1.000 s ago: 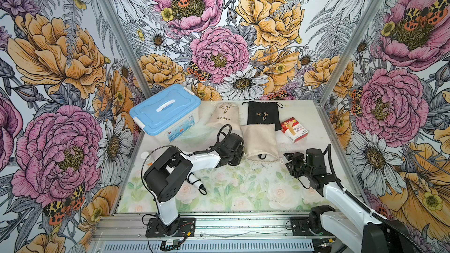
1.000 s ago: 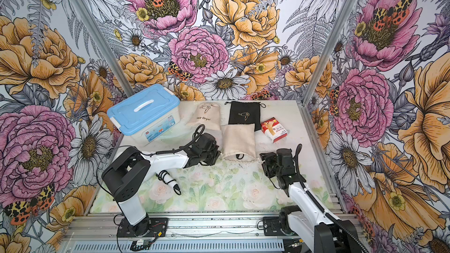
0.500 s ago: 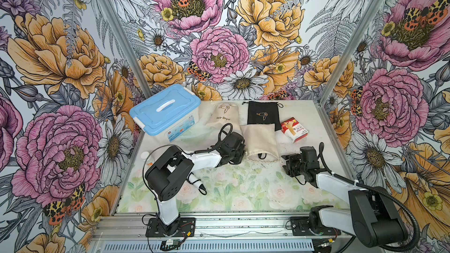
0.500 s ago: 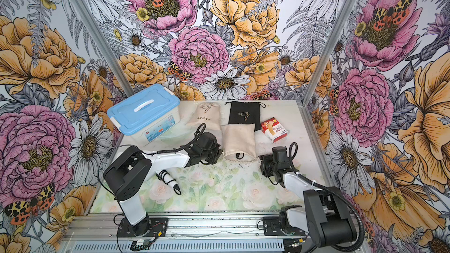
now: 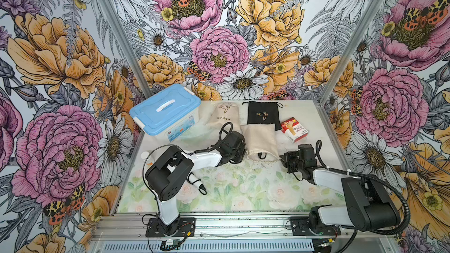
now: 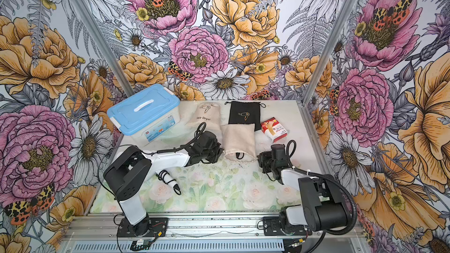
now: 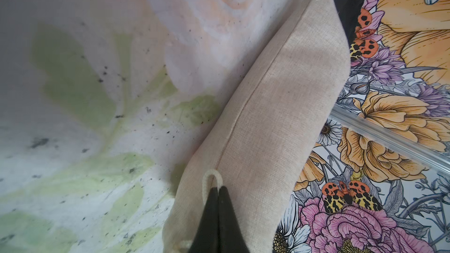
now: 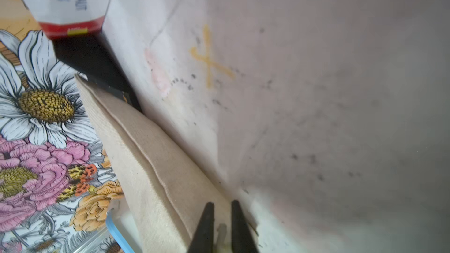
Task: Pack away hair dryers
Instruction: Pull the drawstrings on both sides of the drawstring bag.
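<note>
Items on the desk [image 5: 243,191], listed from the near edge outward. All positions are referenced to the front beige pouch [image 5: 261,142].

1. Hair dryer [image 6: 169,180] — one visible. It is white, with black cord wound round the handle. It lies on the desk nearer than the pouch and off toward the robot's left, partly covered by the left arm. It is outside every pouch and apart from both claws.

2. Claws: two. The left claw [image 7: 218,187] is at the pouch's mouth edge on the robot's left, clenched on the cream drawstring loop. The right claw [image 8: 222,205] is at the opposite corner of the mouth. It is clenched to a narrow gap, with a pale strand of the pouch's cord between the fingers.

3. Front beige pouch: one. It lies flat, mouth toward the near edge, and a dark loop shows at the mouth.

4. Red-and-white carton [image 5: 294,130]: one, just beyond the pouch on the robot's right, apart from it.

5. Further pouches — two, both behind the front pouch. The black pouch [image 5: 263,115] is overlapped by its far edge. The second beige pouch [image 5: 222,118], printed "Hair Dryer", lies behind and to the left.

6. Blue-lidded box [image 5: 165,113]: one, lid on, farthest to the left of the pouch.
</note>
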Motion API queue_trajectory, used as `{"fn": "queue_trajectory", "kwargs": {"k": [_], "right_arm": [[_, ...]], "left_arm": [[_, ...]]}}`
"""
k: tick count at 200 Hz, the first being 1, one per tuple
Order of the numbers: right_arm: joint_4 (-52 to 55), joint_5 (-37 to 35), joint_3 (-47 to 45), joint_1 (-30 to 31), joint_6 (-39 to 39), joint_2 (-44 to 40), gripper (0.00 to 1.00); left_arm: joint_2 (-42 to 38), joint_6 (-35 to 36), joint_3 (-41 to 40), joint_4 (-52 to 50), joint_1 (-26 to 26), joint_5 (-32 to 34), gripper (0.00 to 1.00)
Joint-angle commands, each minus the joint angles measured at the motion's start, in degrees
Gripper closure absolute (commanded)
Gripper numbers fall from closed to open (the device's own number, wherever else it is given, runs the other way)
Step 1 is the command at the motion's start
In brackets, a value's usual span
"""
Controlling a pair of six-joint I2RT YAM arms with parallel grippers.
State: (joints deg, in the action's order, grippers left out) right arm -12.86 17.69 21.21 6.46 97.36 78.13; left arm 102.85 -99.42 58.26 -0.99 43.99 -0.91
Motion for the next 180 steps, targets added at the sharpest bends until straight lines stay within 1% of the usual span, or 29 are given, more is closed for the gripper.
{"fn": "queue_trajectory", "kwargs": {"k": [1, 37, 64, 93, 131, 161, 180], "right_arm": [[-1.4, -1.2, -0.1, 0.3, 0.5, -0.4, 1.00], [-1.3, -1.7, 0.1, -0.7, -0.1, -1.9, 1.00], [0.7, -2.6, 0.9, -2.6, -2.3, -4.2, 1.00], [3.1, -1.2, 2.7, -7.2, -5.6, -6.0, 1.00], [9.0, -0.3, 7.0, -13.6, -10.9, -9.1, 1.00], [13.1, 0.9, 9.9, -19.6, -15.1, -11.4, 1.00], [13.9, 1.8, 10.7, -22.7, -16.5, -12.0, 1.00]], "left_arm": [[0.9, 1.1, 0.8, 1.0, -0.6, -0.1, 1.00], [-0.7, 2.9, -0.3, 1.0, -1.6, 0.9, 1.00], [-5.2, 5.4, -2.7, -0.1, -3.5, 2.6, 1.00], [-10.9, 8.0, -4.9, -4.0, -5.7, 5.4, 1.00], [-16.3, 10.1, -7.4, -6.3, -9.4, 6.9, 1.00], [-20.5, 12.8, -6.8, -10.2, -11.4, 9.3, 1.00], [-22.8, 14.1, -6.7, -11.6, -12.5, 10.8, 1.00]]}}
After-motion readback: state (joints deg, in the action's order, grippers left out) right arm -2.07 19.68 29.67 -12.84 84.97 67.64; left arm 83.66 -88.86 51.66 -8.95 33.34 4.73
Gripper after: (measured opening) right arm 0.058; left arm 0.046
